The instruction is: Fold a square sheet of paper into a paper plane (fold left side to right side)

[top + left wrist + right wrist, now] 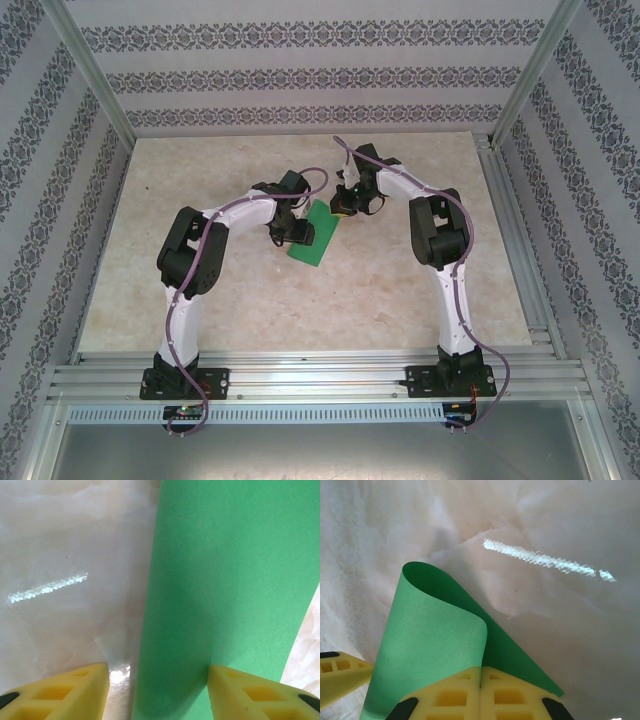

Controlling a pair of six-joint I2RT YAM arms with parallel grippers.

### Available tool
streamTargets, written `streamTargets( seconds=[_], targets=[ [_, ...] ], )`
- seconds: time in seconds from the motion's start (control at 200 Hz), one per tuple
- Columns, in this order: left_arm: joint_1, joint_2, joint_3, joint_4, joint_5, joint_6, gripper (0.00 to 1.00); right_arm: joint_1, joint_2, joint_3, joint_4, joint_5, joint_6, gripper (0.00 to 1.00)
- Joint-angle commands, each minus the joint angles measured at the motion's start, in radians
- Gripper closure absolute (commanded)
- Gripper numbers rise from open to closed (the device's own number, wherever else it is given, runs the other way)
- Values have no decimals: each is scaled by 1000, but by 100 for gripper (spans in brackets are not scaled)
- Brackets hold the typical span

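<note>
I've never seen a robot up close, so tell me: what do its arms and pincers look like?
The left arm and right arm are white tubes with chunky black joints, a lilac cable trailing along each. The left gripper and right gripper have yellow, hollow-ribbed fingers with black patches.

One square sheet of paper (318, 242), one table (400, 300), two arms: left arm (190, 262), right arm (440, 235)

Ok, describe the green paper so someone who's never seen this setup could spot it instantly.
Start at the pale marbled table, then go toward its middle, where the two white arms lean together. Between them sits the square sheet of paper, the one bright green thing, one side curled over and pinched in the right gripper.
</note>
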Motion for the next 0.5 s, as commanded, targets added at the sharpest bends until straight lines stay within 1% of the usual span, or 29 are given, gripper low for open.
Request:
streamTargets(
  seconds=[0.0,0.495],
  targets=[
    [-43,59,-5,-28,52,-12,44,-8,-36,4,9,13,-16,95],
    [-58,84,-2,-41,25,-10,44,-9,-16,18,-11,15,-27,95]
  ],
)
